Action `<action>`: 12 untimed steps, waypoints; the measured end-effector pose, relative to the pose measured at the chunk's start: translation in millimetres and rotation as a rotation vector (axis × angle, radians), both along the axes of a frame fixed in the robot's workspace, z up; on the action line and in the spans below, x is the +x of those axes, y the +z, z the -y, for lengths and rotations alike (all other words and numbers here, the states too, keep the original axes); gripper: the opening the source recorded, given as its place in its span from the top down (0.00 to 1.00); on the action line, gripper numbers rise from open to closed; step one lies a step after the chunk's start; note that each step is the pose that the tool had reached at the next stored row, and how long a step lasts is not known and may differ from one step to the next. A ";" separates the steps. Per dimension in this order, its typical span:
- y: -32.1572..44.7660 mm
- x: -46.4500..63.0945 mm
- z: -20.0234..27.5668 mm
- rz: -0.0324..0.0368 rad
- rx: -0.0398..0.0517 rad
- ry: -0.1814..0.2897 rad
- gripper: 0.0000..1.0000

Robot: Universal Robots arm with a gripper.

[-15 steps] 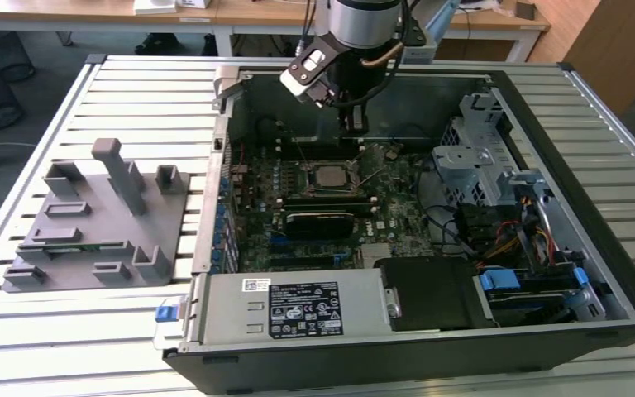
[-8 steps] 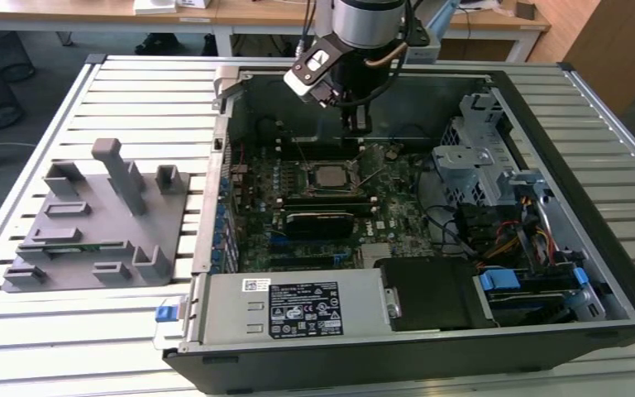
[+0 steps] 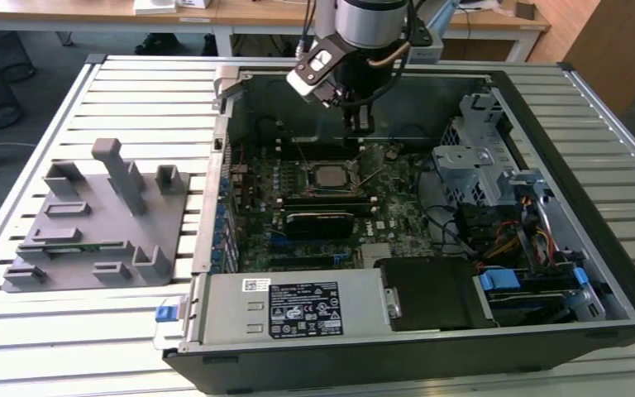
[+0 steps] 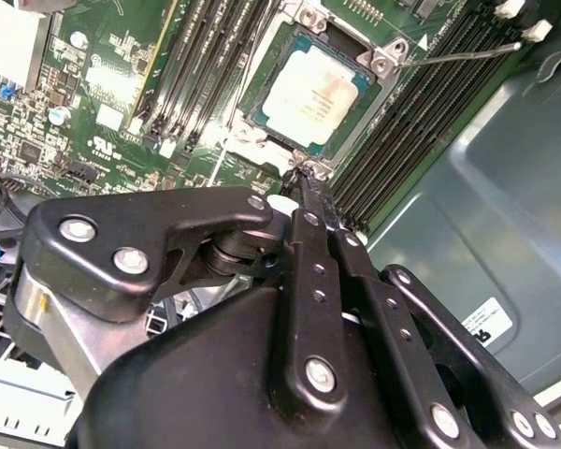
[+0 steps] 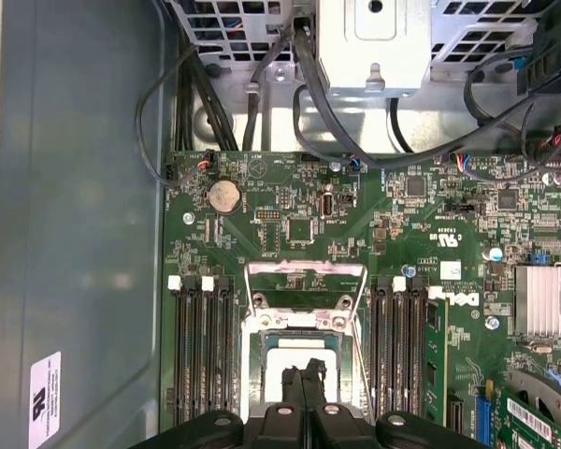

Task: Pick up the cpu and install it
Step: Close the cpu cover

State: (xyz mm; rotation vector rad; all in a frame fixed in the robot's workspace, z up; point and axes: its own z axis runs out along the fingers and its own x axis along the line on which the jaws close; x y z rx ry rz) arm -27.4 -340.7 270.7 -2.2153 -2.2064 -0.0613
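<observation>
Beneath the claw, the cpu sits partly hidden.

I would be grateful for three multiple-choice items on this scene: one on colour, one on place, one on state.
1. The plastic fixture is: A red; B grey; C yellow.
2. The cpu lies: A in the motherboard socket; B on the fixture; C beside the fixture.
3. The gripper is: A wide open; B shut, empty; C shut on the cpu.
Answers: 1 B, plain grey all over; 2 A, its silver top sits inside the socket frame; 3 B, the fingertips meet with nothing between.
</observation>
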 end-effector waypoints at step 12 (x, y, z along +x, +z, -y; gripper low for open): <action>0.0 9.3 0.6 -0.0007 0.0000 0.000 0.89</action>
